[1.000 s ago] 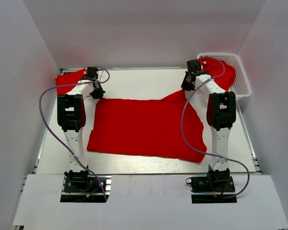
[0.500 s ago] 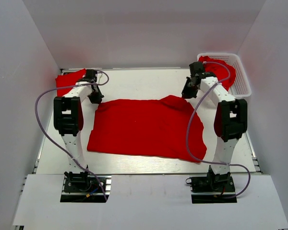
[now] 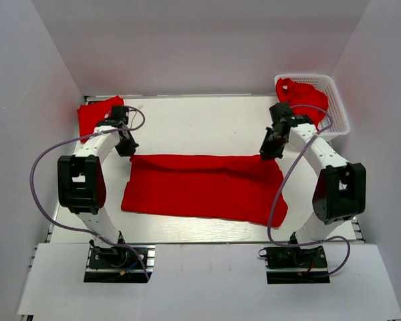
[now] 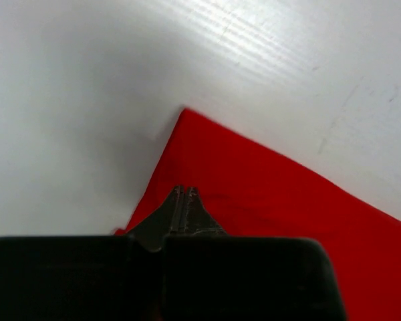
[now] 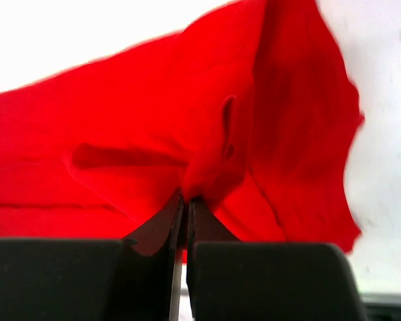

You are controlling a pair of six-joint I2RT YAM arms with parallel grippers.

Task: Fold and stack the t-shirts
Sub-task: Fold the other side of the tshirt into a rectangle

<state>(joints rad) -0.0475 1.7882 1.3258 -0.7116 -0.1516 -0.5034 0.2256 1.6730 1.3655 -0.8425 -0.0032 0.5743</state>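
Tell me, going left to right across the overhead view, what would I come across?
folded t-shirt → left hand → spread t-shirt → right hand → white basket, with a bunched t-shirt in it.

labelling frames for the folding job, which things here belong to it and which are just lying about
Job in hand:
- red t-shirt on the table
- red t-shirt at the far-left edge
- red t-shirt in the basket
- left gripper, right gripper, both pinching the table shirt

Lying about:
- white lattice basket
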